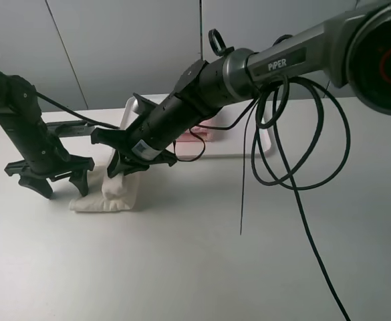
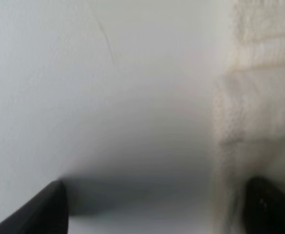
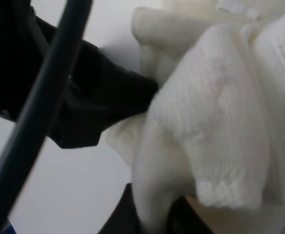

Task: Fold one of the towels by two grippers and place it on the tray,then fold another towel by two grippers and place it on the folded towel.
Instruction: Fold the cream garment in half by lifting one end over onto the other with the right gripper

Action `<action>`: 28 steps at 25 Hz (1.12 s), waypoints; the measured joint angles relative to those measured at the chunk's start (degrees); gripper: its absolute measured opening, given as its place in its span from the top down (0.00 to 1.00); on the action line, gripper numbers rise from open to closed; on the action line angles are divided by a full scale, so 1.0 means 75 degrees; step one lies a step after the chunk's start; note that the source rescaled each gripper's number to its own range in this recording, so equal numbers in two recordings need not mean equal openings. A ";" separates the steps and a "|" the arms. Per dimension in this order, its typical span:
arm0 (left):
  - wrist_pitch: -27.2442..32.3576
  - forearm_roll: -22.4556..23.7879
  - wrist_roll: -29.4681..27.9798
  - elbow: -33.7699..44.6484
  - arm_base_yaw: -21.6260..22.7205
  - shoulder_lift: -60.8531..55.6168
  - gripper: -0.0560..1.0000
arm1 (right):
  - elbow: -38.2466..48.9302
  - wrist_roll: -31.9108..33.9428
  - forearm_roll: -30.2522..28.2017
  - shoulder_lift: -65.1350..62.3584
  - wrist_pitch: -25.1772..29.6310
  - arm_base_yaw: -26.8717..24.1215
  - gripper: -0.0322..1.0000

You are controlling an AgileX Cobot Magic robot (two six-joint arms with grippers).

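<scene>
I am stretching my right arm (image 1: 248, 67) across the white table (image 1: 195, 267) from the far right corner, reaching down past the middle toward the left side. Its black cables (image 1: 295, 134) are hanging in loose loops over the table's centre, partly covering the white tray (image 1: 265, 144) that is lying along the far edge. A strip of the pale pink towel (image 1: 205, 136) is showing on that tray, mostly hidden behind my right arm.

My left arm (image 1: 28, 127) is coming down steeply near the left edge, wrist bent low over the table.

The cream towel (image 1: 111, 194) is lying bunched on the table between my two grippers, nearer the left edge.

My right gripper (image 1: 125, 167) is pinching a raised fold of the cream towel, jaws pressed together on the cloth, lifting that edge. My left gripper (image 1: 51, 180) is holding its jaws spread wide, just beside the towel's left edge, gripping nothing.
</scene>
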 joint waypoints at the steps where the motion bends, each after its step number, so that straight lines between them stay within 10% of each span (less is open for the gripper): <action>1: 0.0000 0.0000 0.0015 0.0000 0.0000 0.0000 0.07 | 0.0000 -0.0221 0.0254 0.0091 -0.0013 0.0000 0.92; 13: 0.0000 0.0000 0.0030 0.0000 0.0000 0.0000 0.07 | 0.0000 -0.1578 0.2227 0.0603 -0.0031 0.0000 0.92; 28: 0.0000 -0.0031 0.0180 0.0000 0.0000 0.0000 0.07 | 0.0000 -0.1783 0.2414 0.0603 -0.0422 0.0206 0.92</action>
